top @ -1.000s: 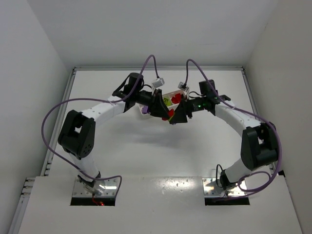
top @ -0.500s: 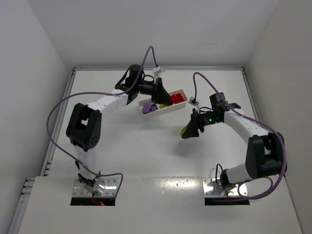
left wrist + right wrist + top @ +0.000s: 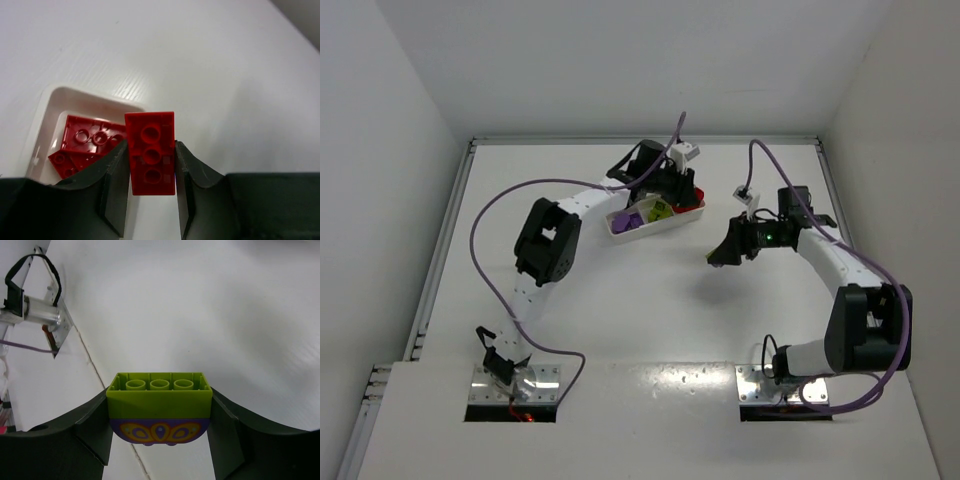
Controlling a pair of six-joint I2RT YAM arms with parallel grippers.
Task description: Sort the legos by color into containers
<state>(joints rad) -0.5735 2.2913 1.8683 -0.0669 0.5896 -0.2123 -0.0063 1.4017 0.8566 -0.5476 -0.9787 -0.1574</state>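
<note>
The white tray (image 3: 616, 228) lies at the back middle of the table, with purple bricks (image 3: 631, 219) in its left compartment, yellow-green bricks (image 3: 661, 210) in the middle one and red bricks (image 3: 697, 200) in the right one. My left gripper (image 3: 682, 192) hovers over the tray's right end, shut on a flat red brick (image 3: 150, 131). Under it, the left wrist view shows the red compartment (image 3: 50, 102) holding red bricks (image 3: 85, 142). My right gripper (image 3: 716, 257) is right of the tray, off the table, shut on a yellow-green brick (image 3: 159, 399) with a purple patterned piece under it.
White walls enclose the table on three sides. A metal bracket with a black cable (image 3: 37, 310) shows at the upper left of the right wrist view. Purple cables loop above both arms.
My left gripper has swung right along the tray to its red end. My right gripper has drawn back right and toward the front, away from the tray, still holding the yellow-green brick.
</note>
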